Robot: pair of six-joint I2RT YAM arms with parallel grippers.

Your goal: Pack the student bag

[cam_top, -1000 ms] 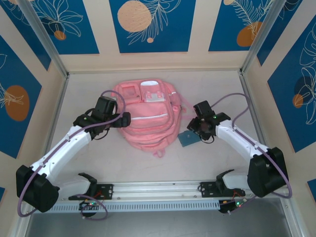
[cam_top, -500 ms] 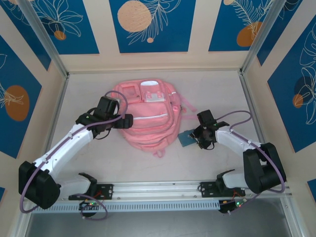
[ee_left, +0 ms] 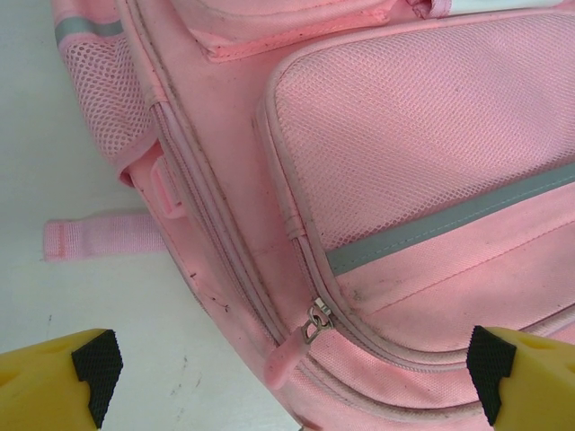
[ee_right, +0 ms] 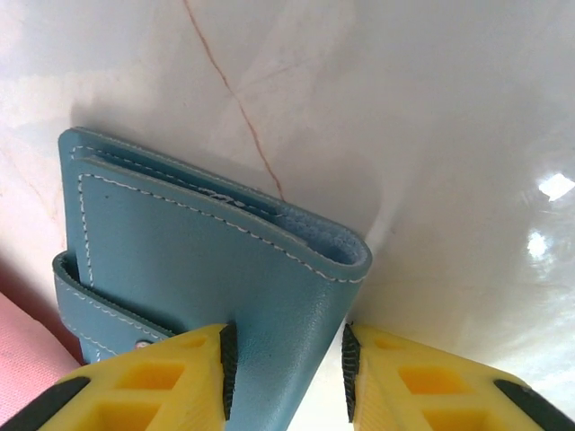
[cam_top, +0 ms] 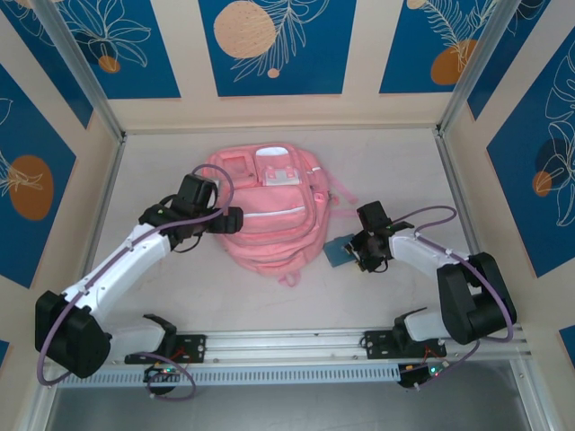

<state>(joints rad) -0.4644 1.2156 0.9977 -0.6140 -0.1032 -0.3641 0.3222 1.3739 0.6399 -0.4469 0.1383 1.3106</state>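
The pink student bag [cam_top: 269, 224] lies flat mid-table, front pockets up. My left gripper [cam_top: 229, 218] hovers at its left side, open wide. In the left wrist view the left gripper [ee_left: 292, 377] straddles the student bag [ee_left: 404, 135] above a metal zipper slider with a pink pull tab [ee_left: 310, 325], touching nothing. A small teal case [cam_top: 340, 252] lies on the table by the bag's right edge. My right gripper [cam_top: 359, 251] is down at it. In the right wrist view the right gripper [ee_right: 286, 368] has its pads either side of the teal case's near edge, not yet clamping it.
A loose pink strap [ee_left: 99, 238] trails off the bag's left side onto the white table [cam_top: 395, 180]. Metal frame posts and patterned walls close in the back and sides. A rail [cam_top: 287, 346] runs along the near edge between the arm bases.
My right gripper has dropped onto the teal case, its jaws narrowing around it. The left arm has barely shifted and stays open.
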